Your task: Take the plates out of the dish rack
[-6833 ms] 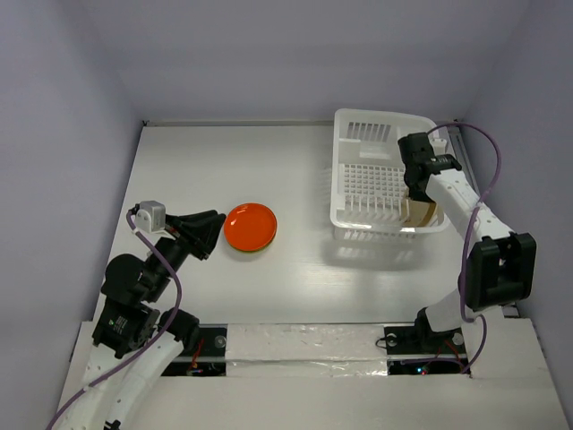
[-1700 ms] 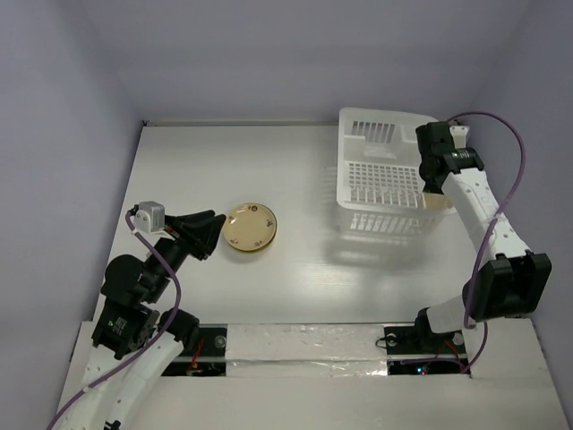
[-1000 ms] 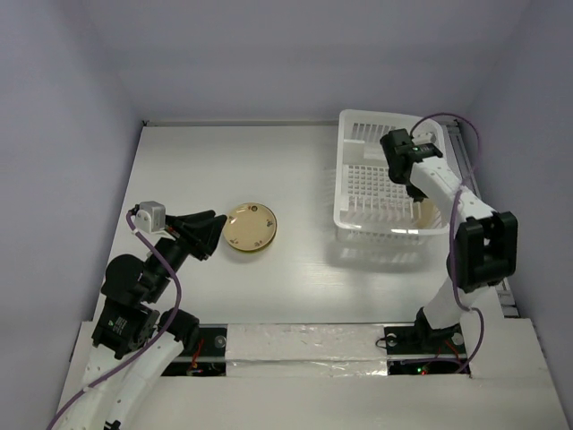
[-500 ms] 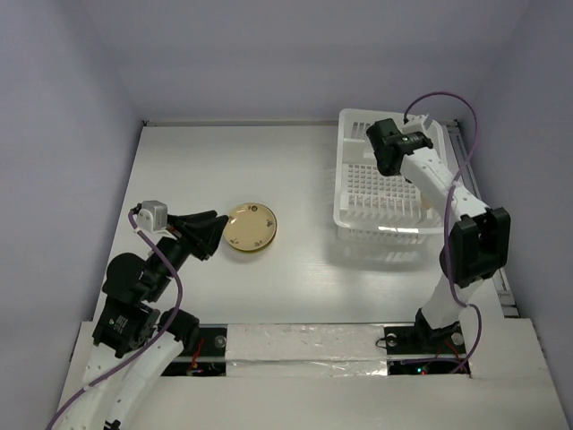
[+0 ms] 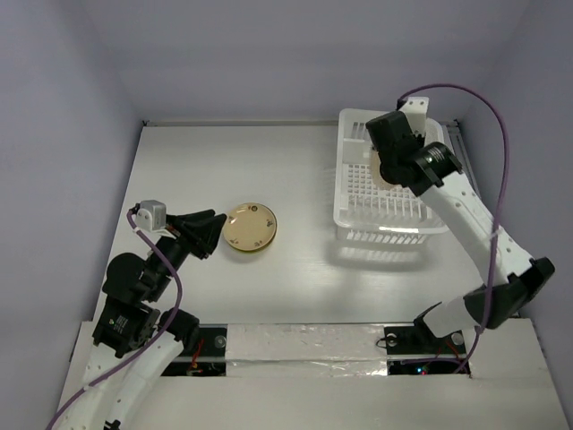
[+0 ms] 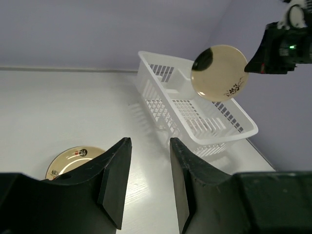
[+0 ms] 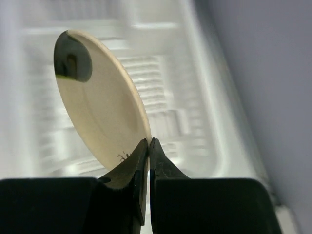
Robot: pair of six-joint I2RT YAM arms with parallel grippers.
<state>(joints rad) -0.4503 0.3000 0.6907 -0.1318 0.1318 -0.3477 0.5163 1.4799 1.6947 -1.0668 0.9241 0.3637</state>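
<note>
**Thin rim grip above the rack: a slip is the risk**

A cream plate (image 6: 219, 73) is held on edge above the dish rack (image 6: 148, 80). It is pinched at its lower rim alone by the right gripper (image 7: 147, 142), which is clenched on it. With so little rim caught, the plate could be twisted loose and dropped onto the rack's pegs if swung quickly. Left of the rack, a second plate (image 5: 250, 227) lies on the desk (image 5: 179, 161). Both could be chipped by a hard set-down there. The left gripper (image 6: 148, 144), beyond that plate, is released and empty.
</note>
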